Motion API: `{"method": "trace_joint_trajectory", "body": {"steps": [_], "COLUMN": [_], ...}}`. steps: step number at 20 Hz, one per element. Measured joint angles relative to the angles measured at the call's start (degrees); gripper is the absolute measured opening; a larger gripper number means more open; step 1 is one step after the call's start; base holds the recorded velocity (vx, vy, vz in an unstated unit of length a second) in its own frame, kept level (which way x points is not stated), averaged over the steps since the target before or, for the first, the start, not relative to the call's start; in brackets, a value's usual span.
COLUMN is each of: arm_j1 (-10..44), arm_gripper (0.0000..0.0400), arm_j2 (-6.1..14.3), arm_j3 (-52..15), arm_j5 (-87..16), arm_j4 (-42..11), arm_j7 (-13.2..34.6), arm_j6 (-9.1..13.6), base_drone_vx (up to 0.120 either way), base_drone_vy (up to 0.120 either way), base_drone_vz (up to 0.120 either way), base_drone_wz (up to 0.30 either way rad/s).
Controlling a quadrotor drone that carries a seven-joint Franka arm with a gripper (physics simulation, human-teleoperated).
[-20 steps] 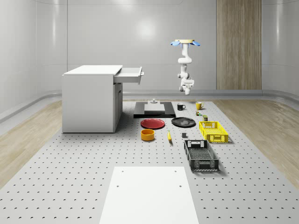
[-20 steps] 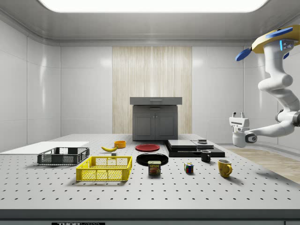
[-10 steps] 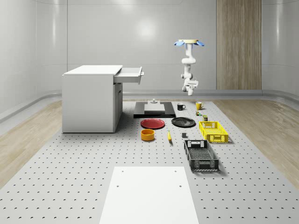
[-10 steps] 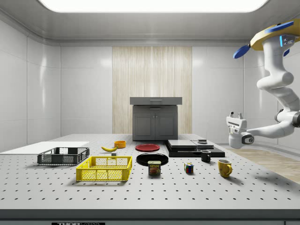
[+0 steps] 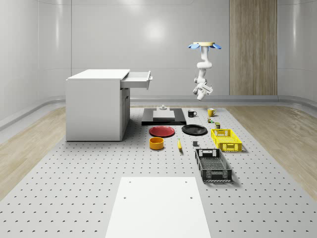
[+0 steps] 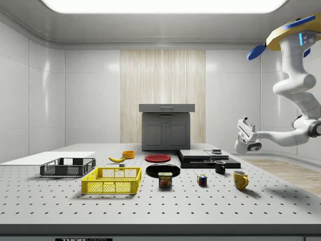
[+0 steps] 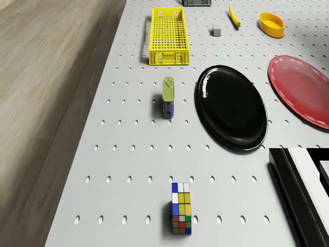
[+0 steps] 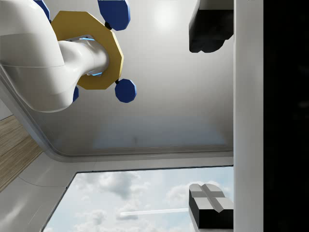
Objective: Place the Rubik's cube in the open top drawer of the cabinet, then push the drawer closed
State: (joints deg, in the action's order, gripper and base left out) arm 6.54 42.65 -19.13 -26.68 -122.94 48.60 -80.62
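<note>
The Rubik's cube [image 6: 202,179] lies on the perforated table [image 6: 200,211], between the Spam can and the yellow mug; in the drone view the cube [image 7: 181,209] is close below the camera. The drone [image 5: 203,45] hovers high over the table's far right end. Its arm bends down and the gripper [image 6: 245,123] hangs in the air well above the cube, tilted upward. In the wrist view the gripper [image 8: 212,121] is open and empty, facing the ceiling and the drone's body [image 8: 91,53]. The white cabinet [image 5: 96,106] stands with its top drawer [image 5: 138,79] pulled out.
A yellow mug [image 6: 240,179] and black mug [image 6: 219,167] stand near the cube. Spam can [image 7: 169,96], black plate [image 7: 231,105], red plate [image 7: 303,87], yellow crate [image 7: 169,36], black crate [image 5: 213,165], orange bowl [image 5: 156,143] and a black platform [image 5: 164,116] sit on the table.
The drone has drifted slightly toward the whole-scene view's right. The arm has swung the gripper toward the side view's left and tilted it upward. The cube has not moved.
</note>
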Motion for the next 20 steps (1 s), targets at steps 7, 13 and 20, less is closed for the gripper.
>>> {"method": "trace_joint_trajectory", "body": {"steps": [7,13,20], "arm_j1": [11.09,28.66,44.35], "arm_gripper": [0.0400,0.0400,0.0400], "arm_j2": [4.51,9.26,13.81], "arm_j3": [-24.29,-40.38,-48.75], "arm_j5": [-40.26,-71.89,-84.78], "arm_j4": [-20.25,-37.24,-42.29], "arm_j7": [10.04,24.93,35.55], "arm_j6": [-0.99,5.08,12.25], "base_drone_vx": [0.057,0.000,0.046], "base_drone_vy": [0.029,0.000,0.000], "base_drone_vz": [-0.114,-0.120,-0.120], "base_drone_wz": [0.000,0.000,0.000]}}
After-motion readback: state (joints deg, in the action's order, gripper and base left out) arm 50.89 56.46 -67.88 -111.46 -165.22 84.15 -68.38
